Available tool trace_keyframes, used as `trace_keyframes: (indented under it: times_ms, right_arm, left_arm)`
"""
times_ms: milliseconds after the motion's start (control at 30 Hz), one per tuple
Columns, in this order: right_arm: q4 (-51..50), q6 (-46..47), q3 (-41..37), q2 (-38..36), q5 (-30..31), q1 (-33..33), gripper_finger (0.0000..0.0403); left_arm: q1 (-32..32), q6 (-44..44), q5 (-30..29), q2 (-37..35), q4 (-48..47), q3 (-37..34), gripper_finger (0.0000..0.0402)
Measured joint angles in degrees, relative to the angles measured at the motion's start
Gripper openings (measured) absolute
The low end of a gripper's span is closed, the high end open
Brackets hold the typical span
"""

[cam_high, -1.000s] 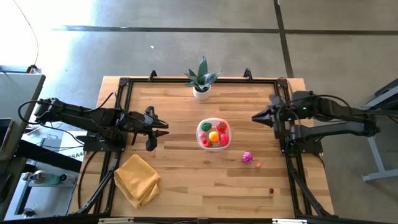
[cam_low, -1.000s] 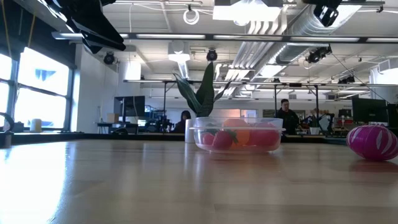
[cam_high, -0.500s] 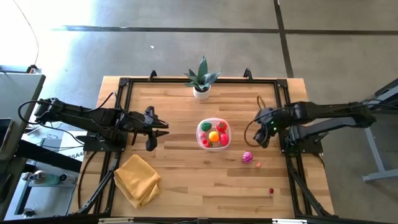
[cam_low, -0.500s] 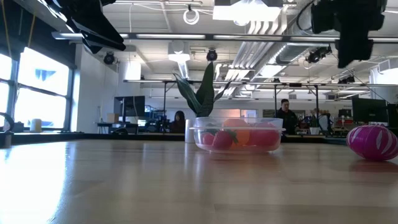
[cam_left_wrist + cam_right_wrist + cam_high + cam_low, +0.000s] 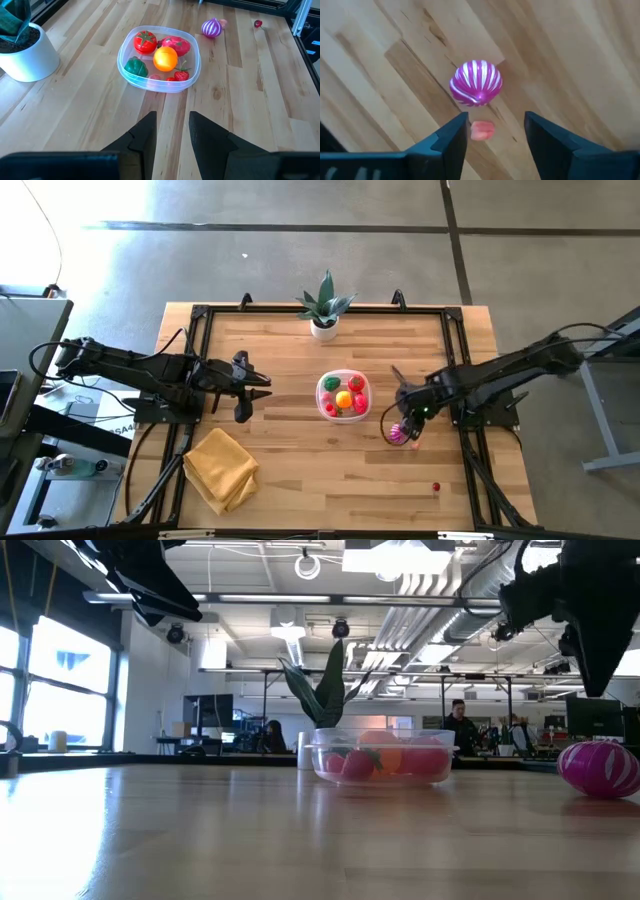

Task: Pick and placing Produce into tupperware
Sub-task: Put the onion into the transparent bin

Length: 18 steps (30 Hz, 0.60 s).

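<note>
The clear tupperware [image 5: 343, 395] stands mid-table with several pieces of produce inside: a tomato [image 5: 145, 41], an orange piece [image 5: 165, 58], a green one [image 5: 135, 66] and other red ones. A magenta striped piece [image 5: 476, 82] rests on the wood right of the tub, with a small pink piece [image 5: 481, 130] beside it. A small red piece [image 5: 436, 487] lies nearer the front. My right gripper [image 5: 495, 131] hangs open above the magenta piece, pointing down and touching nothing. My left gripper [image 5: 172, 132] waits open left of the tub.
A potted plant [image 5: 324, 310] stands at the table's far edge behind the tub. A folded yellow cloth [image 5: 220, 468] lies at the near left. A black frame [image 5: 200, 360] runs round the tabletop. People show in the room beyond the table.
My right gripper has come down from the table's right side toward the magenta piece, moving nearer. It has tipped from about level to pointing down. The produce and the tub have kept still.
</note>
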Motion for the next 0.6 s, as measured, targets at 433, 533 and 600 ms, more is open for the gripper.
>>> trace_keyframes:
  times_ms: [433, 533, 600]
  right_arm:
    - [7.86, -0.41, 0.0, 14.23, -2.56, 2.89, 0.0229]
    - [9.25, -1.3, 0.0, 16.57, -3.21, 2.89, 0.0229]
    - [9.24, -1.51, 0.0, 17.64, -3.35, 2.89, 0.0229]
  left_arm:
    - [0.0, 0.0, 0.0, 0.0, 0.0, 0.0, 0.0106]
    - [0.0, 0.0, 0.0, 0.0, 0.0, 0.0, 0.0106]
    - [0.0, 0.0, 0.0, 0.0, 0.0, 0.0, 0.0106]
